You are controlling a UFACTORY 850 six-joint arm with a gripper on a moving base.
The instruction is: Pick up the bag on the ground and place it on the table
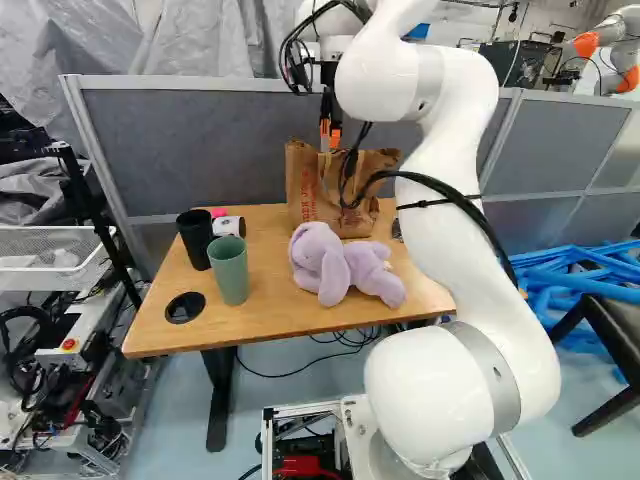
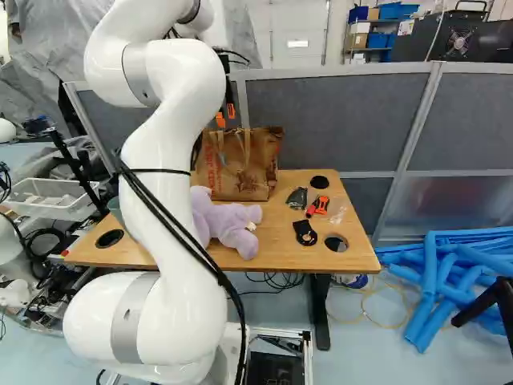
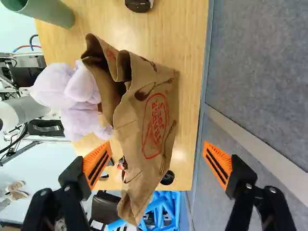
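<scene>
A brown paper bag with red print and handles (image 1: 345,195) is standing on the light wooden surface (image 1: 258,325), close to the far edge by the grey partition (image 1: 200,140). The black tool with orange pads (image 1: 331,136) is hanging over the bag, its fingers spread wide—it is gripping nothing. A lilac plush animal (image 1: 340,265) is lying between the bag and the near edge. Toward the left edge, a black cup (image 1: 196,240) is standing near the far corner, with a green tumbler (image 1: 229,270) just beside it, on the near-edge side. Toward the right edge, a small orange-and-black item (image 2: 317,206) is resting near a flat black piece (image 2: 304,233).
</scene>
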